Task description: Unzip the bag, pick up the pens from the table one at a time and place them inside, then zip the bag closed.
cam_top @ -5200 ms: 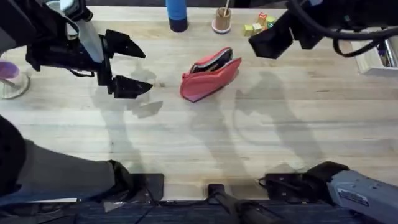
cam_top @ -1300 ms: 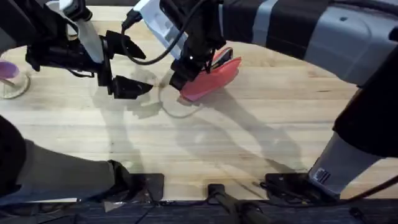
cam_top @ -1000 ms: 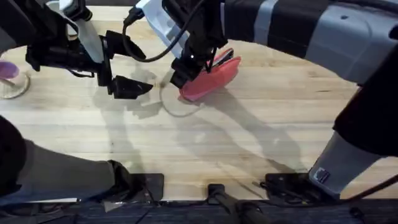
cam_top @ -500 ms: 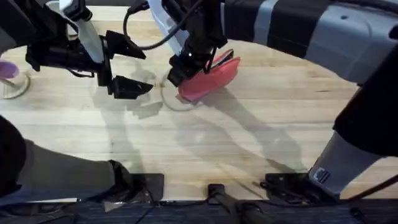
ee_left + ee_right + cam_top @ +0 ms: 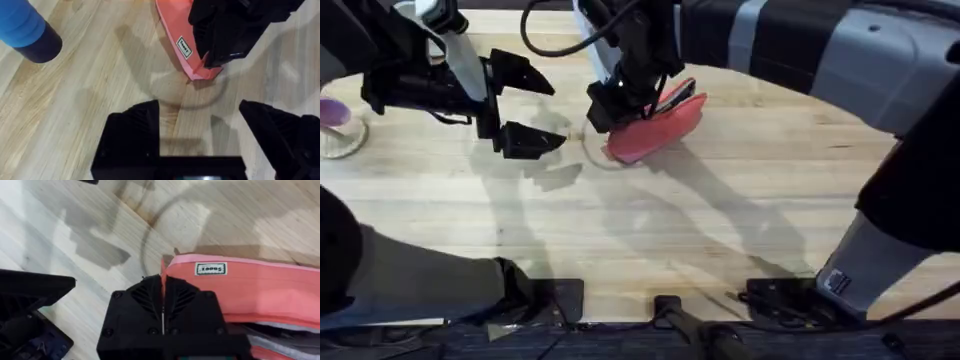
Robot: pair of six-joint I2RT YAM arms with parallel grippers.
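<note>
Right gripper [image 5: 607, 108] looks pinched together on the bag's [image 5: 660, 125] left end tab; left gripper [image 5: 527, 107] gapes nearby.

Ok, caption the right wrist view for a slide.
Right gripper shut on the pink bag's end tab above the wooden table.

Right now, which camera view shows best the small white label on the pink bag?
The right wrist view: the label faces the camera on the bag. The left wrist view shows it tilted. The overhead view shows no label.
</note>
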